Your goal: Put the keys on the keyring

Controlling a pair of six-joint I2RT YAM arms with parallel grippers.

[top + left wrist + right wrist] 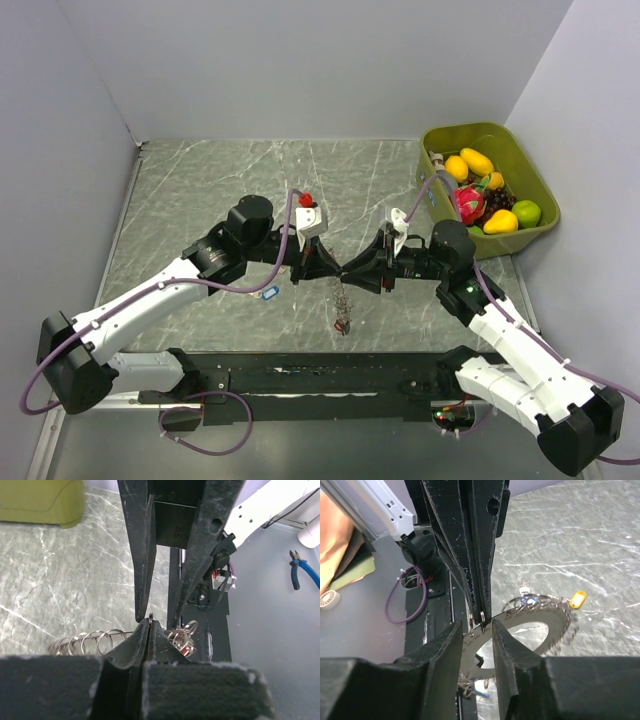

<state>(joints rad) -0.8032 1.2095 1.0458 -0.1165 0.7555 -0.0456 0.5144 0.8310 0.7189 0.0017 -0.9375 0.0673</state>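
My two grippers meet tip to tip above the middle of the table. My left gripper (333, 270) (150, 622) is shut on a small metal loop at the top of the keyring (342, 308), which hangs below it. In the right wrist view the keyring (540, 617) shows as a large grey ring with a dark toothed rim. My right gripper (353, 272) (479, 630) stands open, its jaws on either side of the left fingertips (482, 607) and the loop. A blue-headed key (526, 600) and a yellow tag (577, 599) lie by the ring. A blue-tagged key (268, 293) lies on the table under the left arm.
A green bin (470, 128) holding fruit sits at the back right. A small red thing (305, 200) shows beside the left wrist. A row of small rings (92, 641) and a ring cluster (182, 639) hang below the left jaws. Blue-handled pliers (300, 570) lie off the table.
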